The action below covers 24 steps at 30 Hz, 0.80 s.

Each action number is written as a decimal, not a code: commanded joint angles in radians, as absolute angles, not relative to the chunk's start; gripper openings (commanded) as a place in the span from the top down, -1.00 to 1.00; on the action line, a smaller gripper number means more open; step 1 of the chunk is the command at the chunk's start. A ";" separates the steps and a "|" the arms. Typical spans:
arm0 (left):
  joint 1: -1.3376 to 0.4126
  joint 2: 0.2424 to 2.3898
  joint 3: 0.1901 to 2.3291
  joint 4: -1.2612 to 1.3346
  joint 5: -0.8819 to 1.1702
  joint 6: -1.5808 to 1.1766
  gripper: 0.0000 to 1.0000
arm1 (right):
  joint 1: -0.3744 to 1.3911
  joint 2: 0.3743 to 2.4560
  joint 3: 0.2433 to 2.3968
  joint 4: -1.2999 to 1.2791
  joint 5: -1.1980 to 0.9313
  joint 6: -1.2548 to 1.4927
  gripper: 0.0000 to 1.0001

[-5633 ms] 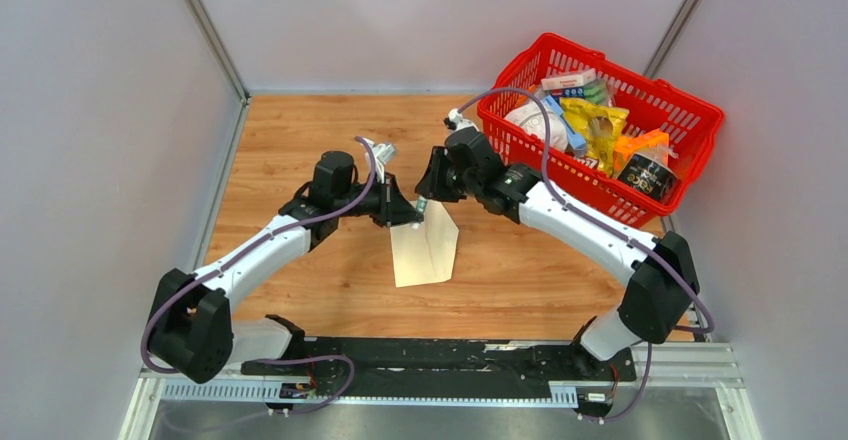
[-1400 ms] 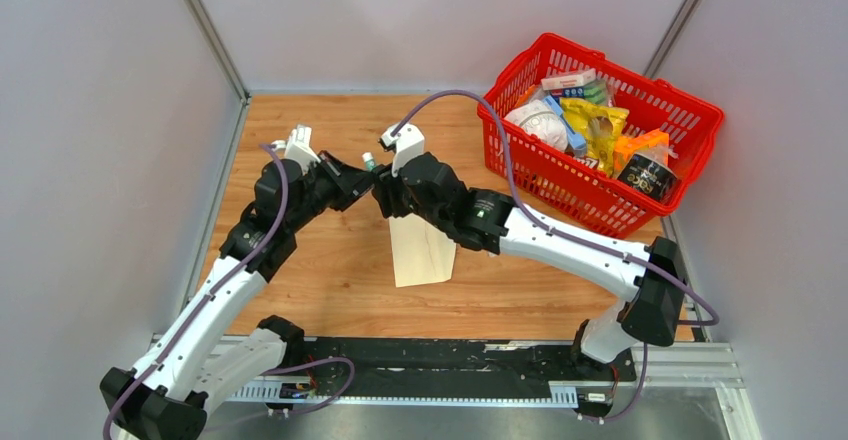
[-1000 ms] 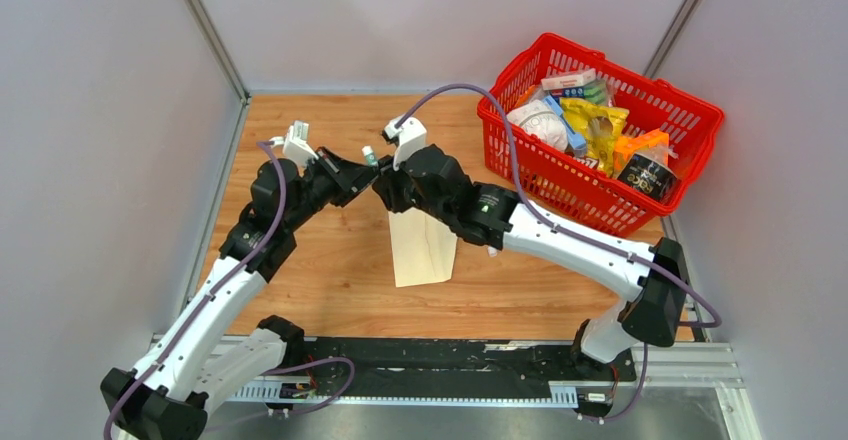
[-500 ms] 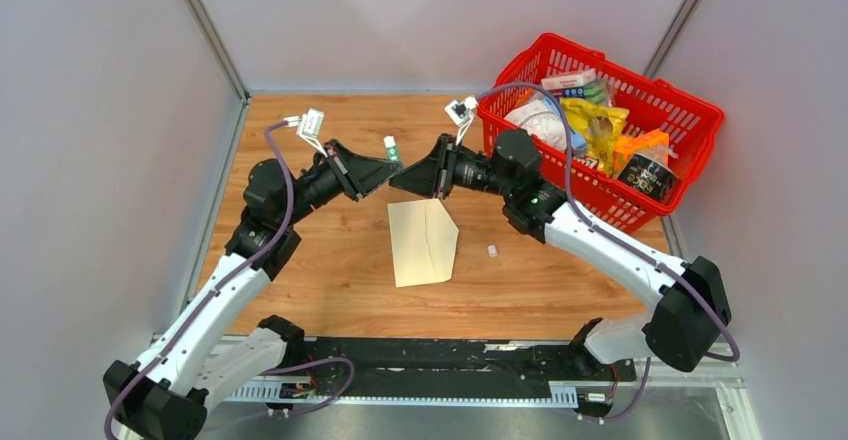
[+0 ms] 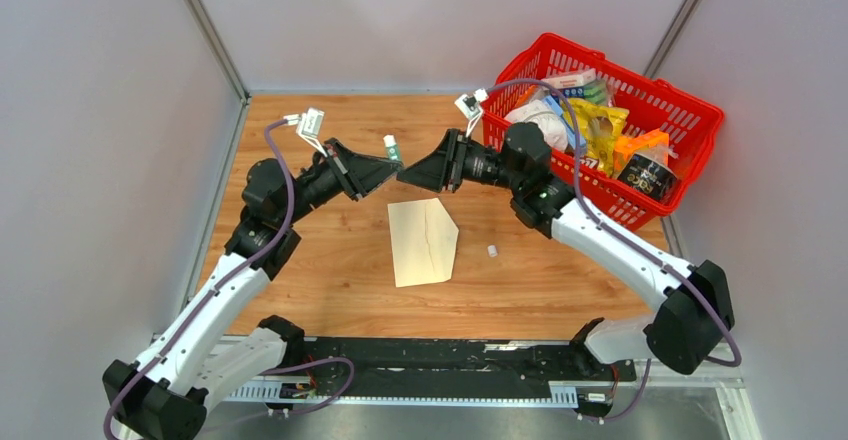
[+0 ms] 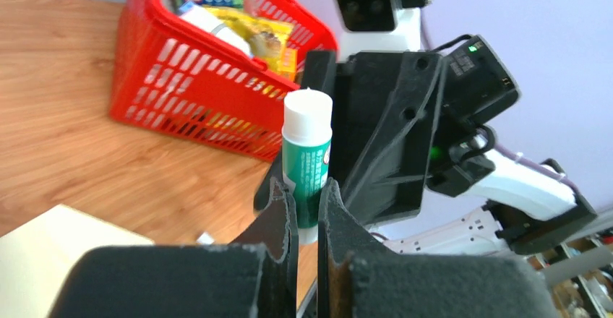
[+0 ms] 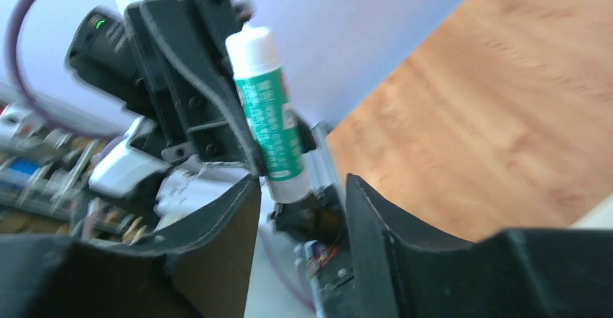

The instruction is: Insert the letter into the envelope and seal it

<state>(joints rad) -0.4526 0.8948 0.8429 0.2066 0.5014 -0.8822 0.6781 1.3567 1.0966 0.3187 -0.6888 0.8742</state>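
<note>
While the left claw (image 6: 307,191) pinches a green glue stick (image 6: 307,141), right claw (image 7: 301,186) parted and empty, envelope (image 5: 423,242) lying flat

The red basket (image 5: 640,78) fills the far right corner of the desk (image 5: 540,290). Above the far middle, the left gripper (image 5: 385,168), clamped on a glue stick (image 5: 391,147), and the right gripper (image 5: 410,173), its jaws apart, meet almost tip to tip and bar passage there. Bare wood shows at the far left corner and along the near edge. The envelope (image 5: 423,243) lies flat mid-desk, with a small white cap (image 5: 492,251) just right of it.
</note>
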 commanded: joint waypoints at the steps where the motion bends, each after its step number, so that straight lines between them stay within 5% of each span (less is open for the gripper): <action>1: -0.442 0.838 0.913 0.086 0.399 -0.844 1.00 | 0.707 1.270 1.238 -0.056 -0.295 0.605 -0.25; 10: -0.443 0.851 0.997 -0.081 0.261 -0.893 1.00 | 0.957 1.324 1.397 -0.258 0.219 0.283 -0.25; 24: -0.445 0.861 1.019 -0.123 0.258 -0.930 1.00 | 1.103 1.508 1.586 -0.273 0.432 0.123 -0.15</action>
